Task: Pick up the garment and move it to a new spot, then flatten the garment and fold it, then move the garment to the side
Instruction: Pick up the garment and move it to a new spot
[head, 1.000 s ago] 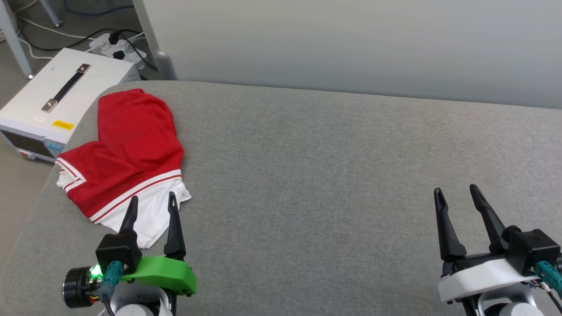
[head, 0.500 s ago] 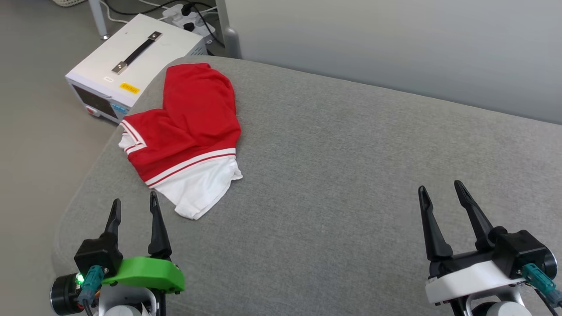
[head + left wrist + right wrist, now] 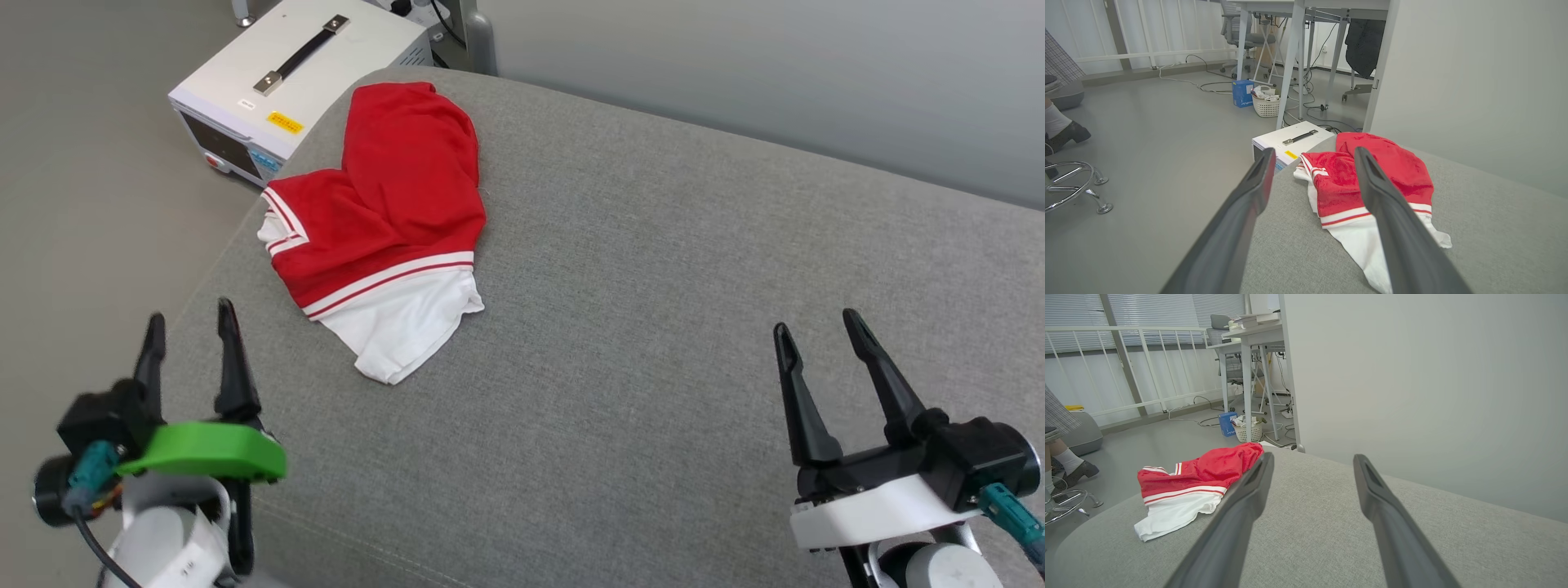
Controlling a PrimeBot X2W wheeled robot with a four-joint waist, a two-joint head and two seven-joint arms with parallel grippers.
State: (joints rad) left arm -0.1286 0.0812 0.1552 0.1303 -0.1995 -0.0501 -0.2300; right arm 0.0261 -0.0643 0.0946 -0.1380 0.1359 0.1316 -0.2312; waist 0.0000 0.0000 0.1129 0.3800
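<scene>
Holding both pairs of fingers spread and empty, I begin at my left gripper (image 3: 189, 312), which hangs over the near left corner of the grey cushion (image 3: 653, 286) and touches nothing. In the head view the shirt (image 3: 392, 220) lies at about 2 o'clock from those fingertips, near but apart. Along my left wrist's own line it sits just ahead, at 1 o'clock. Its long axis runs roughly 12 to 6, with the red body far, by the cushion's back left edge, and the white sleeve end nearest me. It is crumpled and doubled over itself.

From my right gripper (image 3: 816, 321) the shirt is well apart at 10 o'clock, across bare cushion. I judge the left arm the nearer one, reaching forward and right to the left side of the red part. Past the shirt, at 11 o'clock, a white box (image 3: 302, 82) stands on the floor.
</scene>
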